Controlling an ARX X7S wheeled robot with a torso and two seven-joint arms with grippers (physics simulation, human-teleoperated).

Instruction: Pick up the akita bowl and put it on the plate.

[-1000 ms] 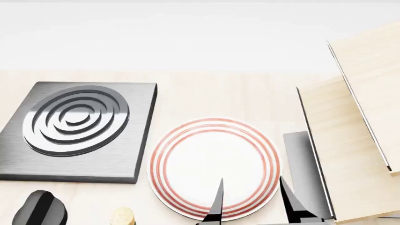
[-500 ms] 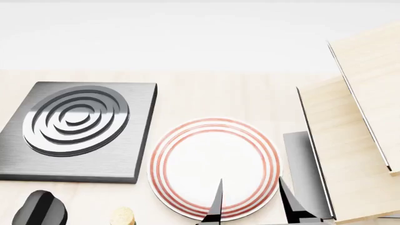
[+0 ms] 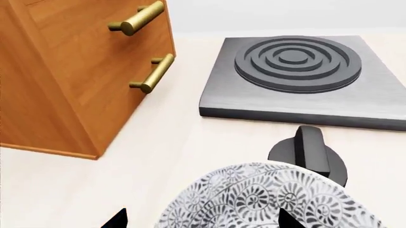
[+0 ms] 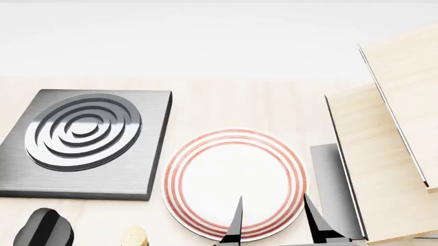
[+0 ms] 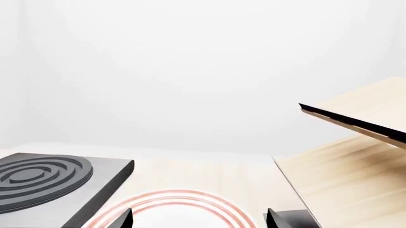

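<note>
The akita bowl (image 3: 273, 199), white with a dense grey-black leaf pattern, shows only in the left wrist view, right under the camera beside a black knob (image 3: 311, 154). My left gripper (image 3: 201, 221) is open. One fingertip (image 3: 286, 220) is over the bowl and the other stands outside its rim. The white plate (image 4: 233, 179) with thin red rings lies in the middle of the head view, empty. My right gripper (image 4: 274, 226) hangs open over the plate's near edge. In the right wrist view the plate (image 5: 171, 209) shows between the tips of the right gripper (image 5: 198, 221).
A grey square stove burner (image 4: 82, 138) with dark rings sits left of the plate, with the black knob (image 4: 44, 228) in front of it. Pale wooden panels (image 4: 390, 154) rise at the right. A brown drawer cabinet (image 3: 70, 76) with brass handles stands near the bowl.
The right gripper's fingers have crept very slightly inward over the plate's near edge. Nothing else has moved.
</note>
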